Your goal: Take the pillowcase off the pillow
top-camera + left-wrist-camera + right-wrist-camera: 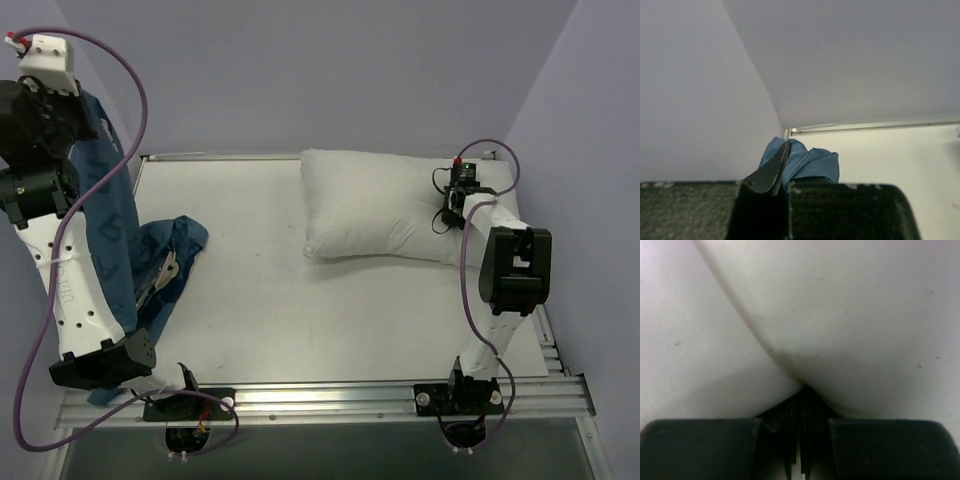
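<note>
The blue pillowcase [112,205] hangs from my raised left gripper [82,106] at the far left. Its lower end lies heaped on the table [172,250]. In the left wrist view the gripper [785,151] is shut on a bunched fold of the pillowcase [814,162]. The bare white pillow [380,205] lies at the back right, apart from the pillowcase. My right gripper [453,213] presses into its right end. In the right wrist view the gripper [802,390] is shut, and the pillow [865,315] creases into a pinch between the jaws.
The white table [290,310] has a metal rail [330,395] along its near edge and another along its back edge [875,126]. Lilac walls [300,70] close in behind and on both sides. A purple cable [135,75] loops over the left arm.
</note>
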### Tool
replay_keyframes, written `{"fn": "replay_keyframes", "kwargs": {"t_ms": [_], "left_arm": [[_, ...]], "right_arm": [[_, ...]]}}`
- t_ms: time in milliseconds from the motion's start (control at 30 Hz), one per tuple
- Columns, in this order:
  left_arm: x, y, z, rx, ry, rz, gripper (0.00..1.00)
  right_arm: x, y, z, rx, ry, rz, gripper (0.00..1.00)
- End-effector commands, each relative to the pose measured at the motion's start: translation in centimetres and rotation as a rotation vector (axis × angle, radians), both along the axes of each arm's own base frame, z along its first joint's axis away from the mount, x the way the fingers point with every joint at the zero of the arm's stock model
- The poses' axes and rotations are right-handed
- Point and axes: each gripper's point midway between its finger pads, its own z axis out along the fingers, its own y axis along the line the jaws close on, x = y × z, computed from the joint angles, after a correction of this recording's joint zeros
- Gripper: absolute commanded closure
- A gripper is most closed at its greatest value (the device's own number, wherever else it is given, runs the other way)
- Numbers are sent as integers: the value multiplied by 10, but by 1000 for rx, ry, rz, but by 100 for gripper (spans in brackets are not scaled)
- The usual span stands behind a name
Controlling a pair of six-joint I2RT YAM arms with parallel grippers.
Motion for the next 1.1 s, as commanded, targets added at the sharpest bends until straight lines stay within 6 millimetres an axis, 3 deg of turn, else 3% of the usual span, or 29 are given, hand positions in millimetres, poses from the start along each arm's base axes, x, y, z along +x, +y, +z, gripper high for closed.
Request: {"fn": "replay_keyframes", "kwargs": {"t_ms": [0, 133, 200, 300, 333, 400, 433, 467, 500, 600, 767, 867, 1000, 1033, 1067], "left_arm": [[2, -34, 20, -22, -31, -95, 98], [21, -34, 5, -5, 27, -72, 98], [34, -33, -28, -1, 123, -72, 98], [47, -33, -114, 8, 358, -76, 98], [46, -32, -167, -4, 484, -84, 98], [39, -33, -217, -3, 601, -100, 95], [33, -36, -242, 20, 667, -135, 26], [24, -41, -273, 18, 754, -171, 6], [13, -49, -297, 5, 854, -215, 6], [2, -56, -300, -17, 915, -248, 6], [-5, -59, -260, -12, 815, -227, 6], [-21, -54, -250, -8, 832, -187, 6], [-49, -44, -262, 35, 872, -120, 6], [-61, -42, -284, 33, 927, -111, 6], [-72, -40, -281, 47, 912, -90, 6]], "right_arm": [[-100, 42, -80, 167, 425, 55, 100], [-87, 70, -75, 215, 383, 98, 100], [-81, 79, -74, 229, 367, 105, 100], [-77, 93, -73, 231, 363, 133, 100], [-77, 97, -73, 231, 362, 141, 100], [-77, 99, -72, 234, 361, 144, 100], [-76, 100, -70, 234, 355, 146, 100], [-74, 101, -67, 232, 348, 151, 100], [-74, 100, -64, 223, 344, 150, 100], [-70, 98, -56, 203, 331, 151, 100], [-67, 96, -43, 189, 310, 145, 100], [-62, 92, -24, 164, 274, 143, 100], [-51, 85, 13, 123, 198, 131, 100], [-51, 83, 21, 114, 187, 124, 100], [-49, 80, 36, 96, 150, 116, 100]]}}
